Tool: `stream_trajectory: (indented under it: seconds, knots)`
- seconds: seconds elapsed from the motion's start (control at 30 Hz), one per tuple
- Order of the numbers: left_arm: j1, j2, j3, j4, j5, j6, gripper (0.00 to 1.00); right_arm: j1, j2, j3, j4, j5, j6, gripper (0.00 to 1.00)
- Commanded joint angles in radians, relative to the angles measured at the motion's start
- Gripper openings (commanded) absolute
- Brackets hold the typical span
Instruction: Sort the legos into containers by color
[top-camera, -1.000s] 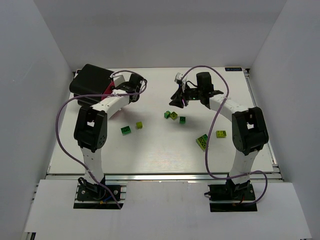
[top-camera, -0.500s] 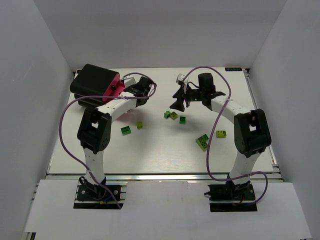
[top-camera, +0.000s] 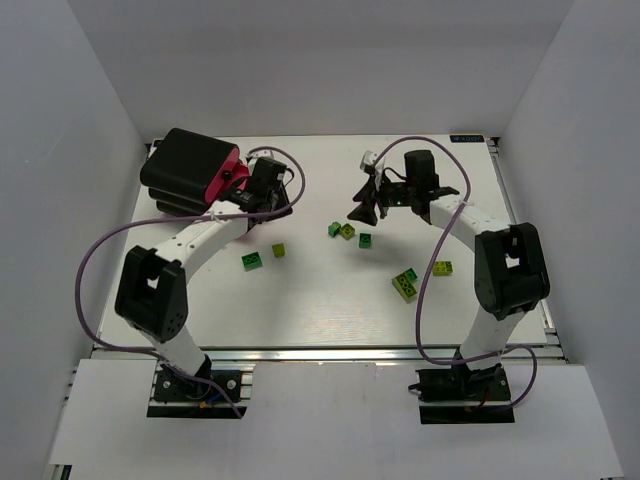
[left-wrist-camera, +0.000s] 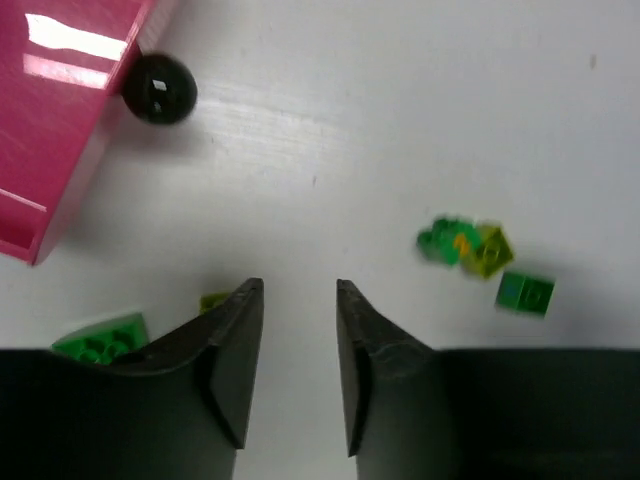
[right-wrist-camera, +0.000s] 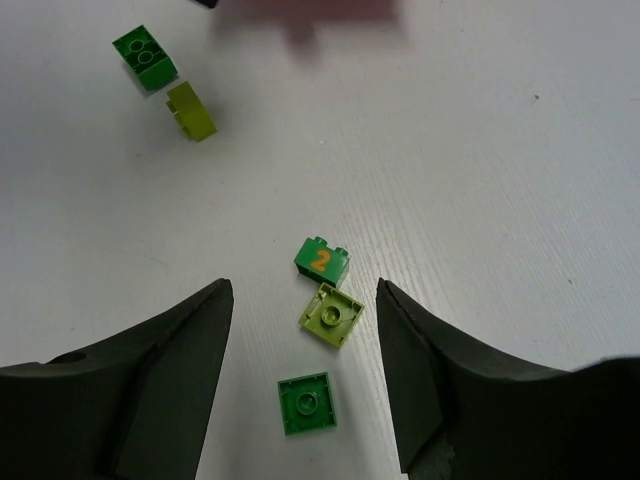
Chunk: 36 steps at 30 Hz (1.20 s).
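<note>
Looking down from above, a white bench (top-camera: 320, 310) fills the floor of a plain white-walled enclosure (top-camera: 320, 70). The left tool (top-camera: 262, 192) hovers just beside the magenta drawer (top-camera: 222, 178), which juts from the black cabinet (top-camera: 185, 165). How far this tool gapes cannot be told from this view. The right tool (top-camera: 363, 207) hangs spread wide, with a cluster of three bricks (top-camera: 348, 233) just on the arm-base side of its tips. One dark green brick (top-camera: 252, 261) and one yellow-green brick (top-camera: 279, 250) lie on the arm-base side of the left tool. A two-tone pair (top-camera: 405, 284) and a lone yellow-green piece (top-camera: 442, 268) lie beside the right arm.

From the left wrist, the left tool (left-wrist-camera: 298, 370) has its fingers a narrow gap apart, with only bare bench between them and nothing gripped. Ahead and to its left are the drawer's corner (left-wrist-camera: 60, 110) and one black round knob (left-wrist-camera: 158, 88). The dark green brick (left-wrist-camera: 100, 340) peeks from behind the left finger, and a yellow-green sliver (left-wrist-camera: 213, 300) is beside it. The cluster (left-wrist-camera: 485, 262) lies off to the right, two dark green and one yellow-green.

From the right wrist, the right tool (right-wrist-camera: 300, 300) is wide open and empty. Three bricks lie on the bench between its fingers: a dark green one marked with an orange 2 (right-wrist-camera: 322, 260), a yellow-green one (right-wrist-camera: 331, 314) touching it, and a plain dark green one (right-wrist-camera: 307, 403) a little apart. Two more lie well ahead to the left, a dark green two-stud block (right-wrist-camera: 145, 57) and a yellow-green block (right-wrist-camera: 191, 110).
</note>
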Motion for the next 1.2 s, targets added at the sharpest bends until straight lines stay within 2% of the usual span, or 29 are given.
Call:
stream_trajectory:
  seconds: [0.0,0.13,0.3,0.77,0.87,0.9,1.0,1.1,1.17]
  knots:
    - [-0.001,-0.116,-0.085,0.013,0.187,0.097,0.48,-0.011,-0.061,-0.017,0.003,-0.004,-0.008,0.65]
    - [-0.001,-0.173,-0.177,-0.024,0.237,0.11,0.65,-0.016,-0.067,-0.025,-0.007,0.018,-0.004,0.7]
    - [-0.01,-0.134,-0.185,-0.096,0.197,0.072,0.74,-0.011,-0.061,-0.026,-0.02,0.045,0.012,0.78]
    - [-0.02,0.106,-0.095,-0.097,0.06,0.021,0.71,-0.017,-0.093,-0.032,-0.062,0.084,0.012,0.78]
    - [-0.02,0.118,-0.096,-0.084,0.057,0.016,0.59,-0.02,-0.098,-0.04,-0.063,0.087,0.012,0.78]
    - [-0.02,0.117,-0.098,-0.079,0.059,0.016,0.45,-0.022,-0.099,-0.04,-0.065,0.087,0.01,0.78]
    - [-0.029,0.098,-0.096,-0.073,0.065,0.018,0.26,-0.022,-0.099,-0.045,-0.065,0.087,0.007,0.77]
    - [-0.029,0.055,-0.078,-0.073,0.092,0.068,0.23,-0.023,-0.099,-0.043,-0.071,0.087,-0.003,0.76]
    - [-0.04,0.022,-0.072,-0.053,0.122,0.16,0.23,-0.025,-0.099,-0.042,-0.074,0.088,-0.008,0.75]
